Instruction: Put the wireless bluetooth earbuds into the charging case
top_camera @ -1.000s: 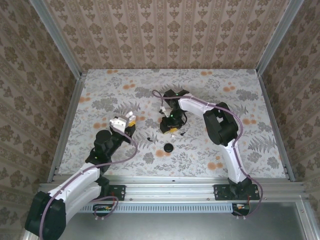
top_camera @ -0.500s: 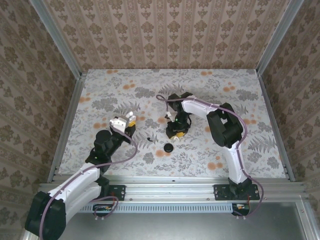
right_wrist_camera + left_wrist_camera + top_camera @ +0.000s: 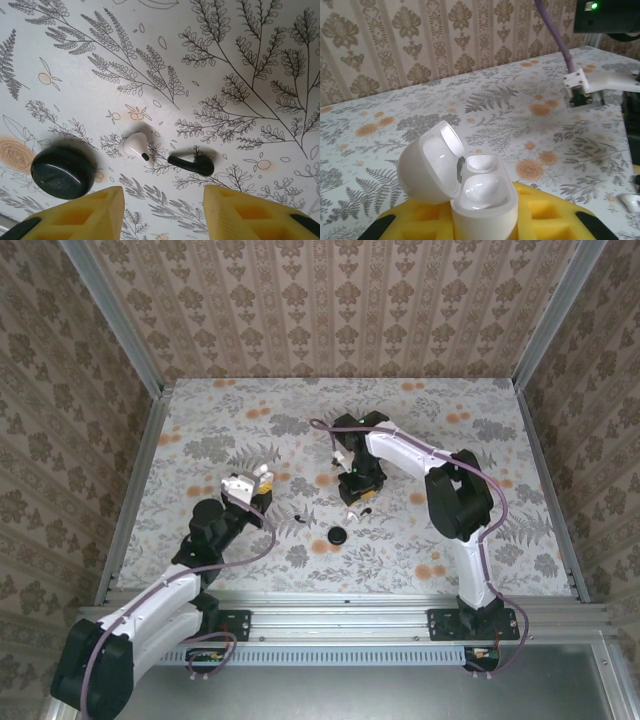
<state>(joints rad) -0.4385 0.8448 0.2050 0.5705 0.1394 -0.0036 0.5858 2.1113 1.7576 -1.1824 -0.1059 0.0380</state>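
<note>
Step in hand looks like picking the white earbud point(image 3: 136, 145) off the bench point(image 3: 240, 65). Right pincer point(image 3: 162, 200) hovers over it, jaws partly spread, nothing between them. In the wrist view the earbud lies just right of the black disc point(image 3: 62, 172), and a dark stem-shaped piece point(image 3: 192, 165) sits just past it, farther from the disc. The earbud is off-centre, nearer the disc-side pad point(image 3: 95, 212). I'd shift toward the disc before dropping, keep that pad off the disc, and pinch the bulb, not the tip; it's glossy and likely to squirt out. Left pincer point(image 3: 249, 482) is clamped on the open charging case point(image 3: 482, 197), lid up, well left of the disc. Both wells are empty.
</note>
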